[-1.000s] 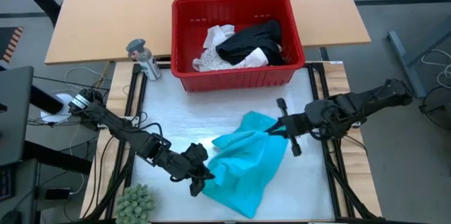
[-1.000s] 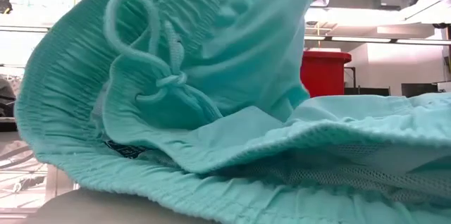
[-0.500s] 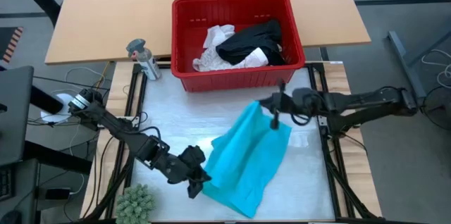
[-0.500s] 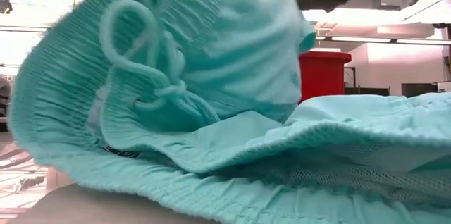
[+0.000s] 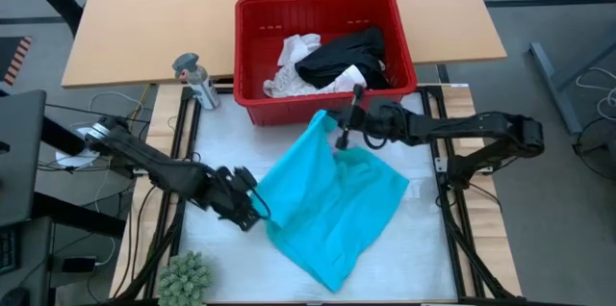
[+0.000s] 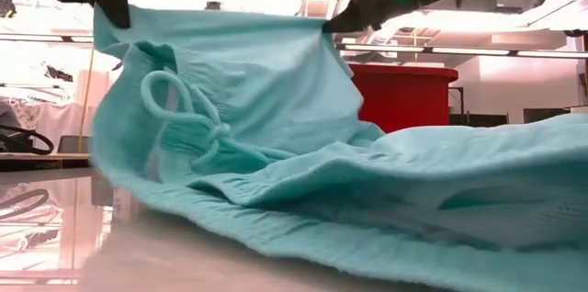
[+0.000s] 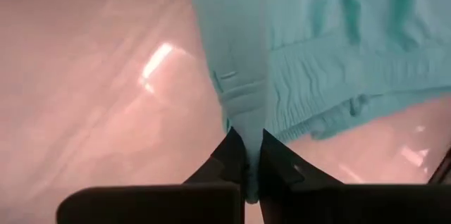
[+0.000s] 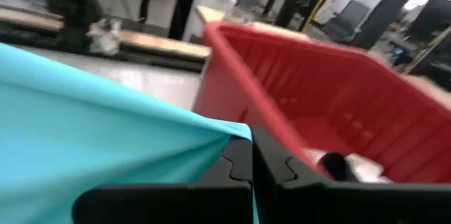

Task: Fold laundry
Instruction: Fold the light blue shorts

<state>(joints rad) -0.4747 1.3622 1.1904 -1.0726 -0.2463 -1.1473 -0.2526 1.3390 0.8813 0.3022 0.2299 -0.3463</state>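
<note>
A teal garment [image 5: 332, 200] with a gathered waistband and a tied drawstring [image 6: 197, 127] lies partly on the white table top. Its upper edge is raised between my two grippers, and its lower part rests on the table. My left gripper [image 5: 252, 208] is shut on the edge at the garment's left side. My right gripper [image 5: 344, 133] is shut on the far corner, just in front of the red basket [image 5: 327, 106]. In the low view the left gripper [image 6: 108, 5] and right gripper [image 6: 342, 22] stand at the two ends of the raised edge. My left gripper pinches the garment's waistband edge [image 7: 246, 122] between its two fingers, coming steeply from above. That edge is lifted off the table and the cloth falls away below the fingers. My right gripper pinches a corner of the garment [image 8: 227, 137] between its fingertips, reaching nearly level from the table's right. The corner is lifted clear, and the edge runs taut toward the left gripper.
The red basket's rim [image 5: 318, 0] encloses a black garment [image 5: 346, 56] and white ones [image 5: 298, 51]. A grey bottle [image 5: 195, 80] stands at the far left, and a green fuzzy plant [image 5: 185, 275] at the near left corner. A wooden table lies behind.
My right gripper has carried its corner toward the far edge and left, up to the basket. My left gripper has moved toward the far left and tipped downward. The crumpled garment has spread out. Its upper edge is now lifted and drawn taut, while its lower part stays on the table.
</note>
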